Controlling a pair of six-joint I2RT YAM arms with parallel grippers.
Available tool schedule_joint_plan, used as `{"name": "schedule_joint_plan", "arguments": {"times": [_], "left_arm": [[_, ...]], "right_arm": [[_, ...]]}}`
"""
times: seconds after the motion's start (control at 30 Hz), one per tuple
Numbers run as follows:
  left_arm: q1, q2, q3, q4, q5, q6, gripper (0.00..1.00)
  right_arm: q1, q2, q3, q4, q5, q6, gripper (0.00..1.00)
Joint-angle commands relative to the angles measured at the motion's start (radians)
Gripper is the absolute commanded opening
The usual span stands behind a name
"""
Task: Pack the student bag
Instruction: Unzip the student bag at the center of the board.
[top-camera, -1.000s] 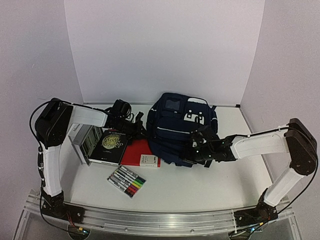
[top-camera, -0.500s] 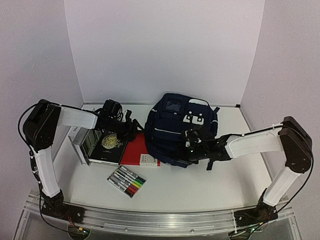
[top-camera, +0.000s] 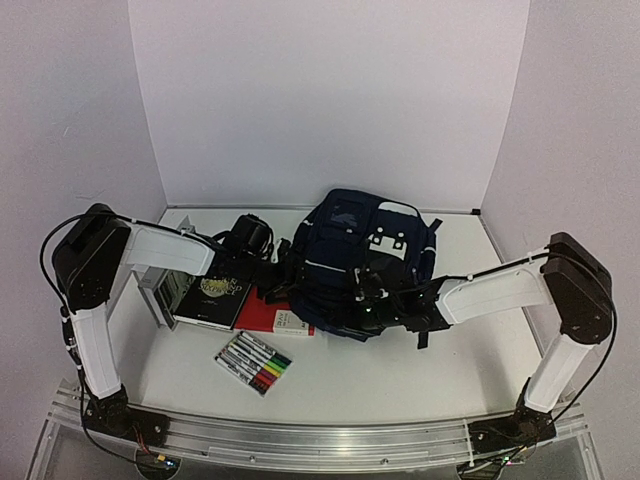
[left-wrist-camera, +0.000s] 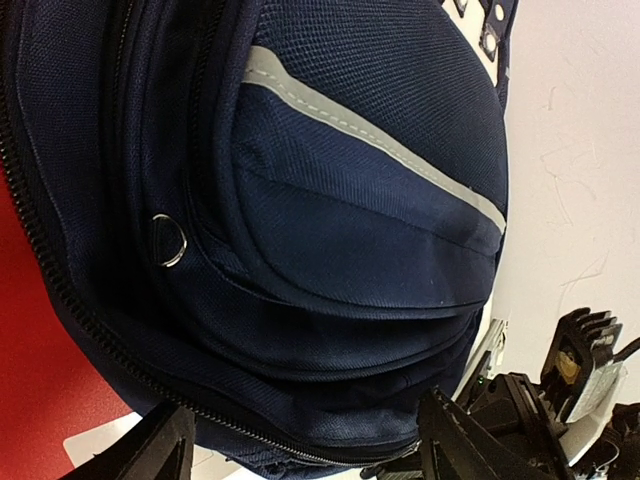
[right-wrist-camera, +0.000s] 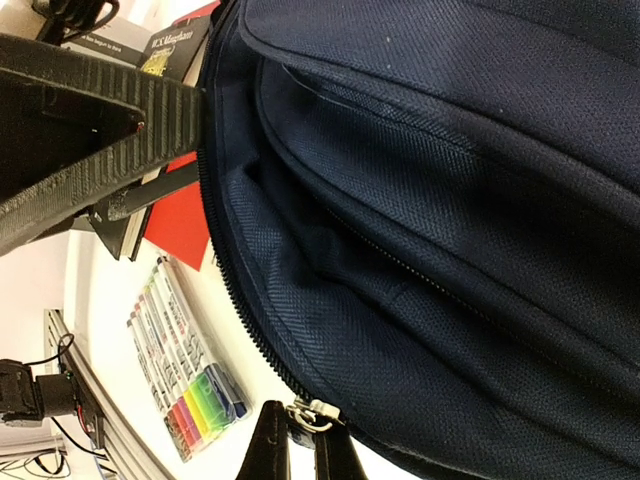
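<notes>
Fabric sags: student bag (top-camera: 350, 270) looks soft, light, floppy on bench (top-camera: 400, 370); right hand (right-wrist-camera: 303, 440) clenched on zipper pull (right-wrist-camera: 308, 412), likely surest hold; left hand (left-wrist-camera: 305, 425) released, spread at zippered edge.

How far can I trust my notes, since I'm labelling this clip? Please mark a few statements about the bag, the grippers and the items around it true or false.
1. The right gripper is shut on the zipper pull of the student bag. True.
2. The left gripper is clamped on a book. False: its jaws stand wide open at the bag's edge, gripping nothing.
3. The marker set is inside the bag. False: it lies on the table, in front of the bag.
4. A red book lies flat at the bag's left side, as the top view shows it. True.
</notes>
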Motion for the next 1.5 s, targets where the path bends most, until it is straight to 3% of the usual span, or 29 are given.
{"name": "schedule_joint_plan", "arguments": {"times": [0.0,0.23,0.33,0.5,0.8,1.17,1.47], "left_arm": [[-0.009,0.039,0.052,0.031,0.011,-0.026,0.62],[-0.01,0.056,0.067,-0.01,-0.009,-0.01,0.13],[-0.009,0.056,0.089,-0.023,-0.021,-0.001,0.01],[0.004,0.037,0.14,-0.057,-0.035,0.041,0.0],[0.082,-0.038,0.214,-0.102,0.045,0.122,0.0],[0.204,-0.099,0.262,-0.225,0.145,0.245,0.0],[0.256,-0.085,0.319,-0.334,0.165,0.336,0.0]], "right_arm": [[0.021,-0.006,0.039,0.077,-0.001,0.014,0.0],[0.021,-0.073,-0.016,0.028,0.085,0.04,0.0],[0.02,-0.109,-0.021,-0.075,0.162,0.038,0.0],[-0.025,-0.159,-0.042,-0.229,0.245,0.037,0.0],[-0.133,-0.264,-0.134,-0.305,0.274,0.037,0.0],[-0.304,-0.223,-0.117,-0.29,0.25,-0.093,0.0],[-0.497,-0.116,-0.111,-0.168,0.15,-0.178,0.0]]}}
